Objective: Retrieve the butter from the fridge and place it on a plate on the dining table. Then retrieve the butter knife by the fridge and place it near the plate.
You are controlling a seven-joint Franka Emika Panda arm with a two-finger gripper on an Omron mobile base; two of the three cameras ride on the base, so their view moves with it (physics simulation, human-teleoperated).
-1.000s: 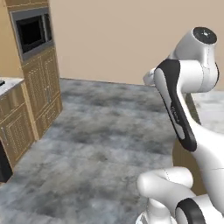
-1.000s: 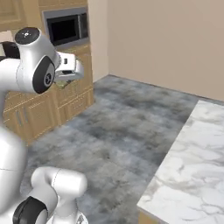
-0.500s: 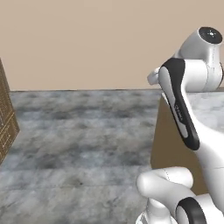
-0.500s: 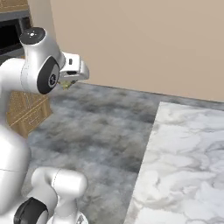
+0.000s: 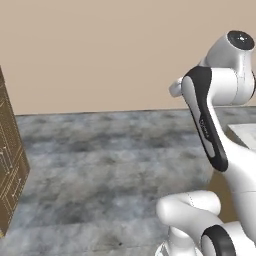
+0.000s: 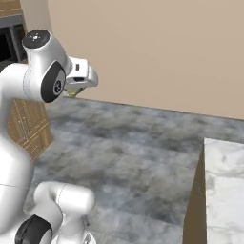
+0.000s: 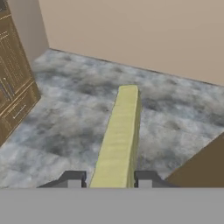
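The butter, a thin yellow stick, runs straight out from between my two dark fingertips in the hand view, and my gripper is shut on its near end. Seen from the right base view, the gripper hangs high on the folded arm, with a sliver of the yellow butter showing under the hand. A marble corner of the dining table with its tan wooden side sits at the lower right. The fridge, the plate and the butter knife are out of view.
Grey mottled floor stretches ahead to a plain beige wall. Wooden cabinets stand at the left edge, and the same wooden cabinets appear at the left of the hand view. The table's tan side lies low on the right.
The whole scene has swept sideways as the base turns: the cabinets and microwave slid off left, the wall now faces me. The gripper keeps the butter held the same way.
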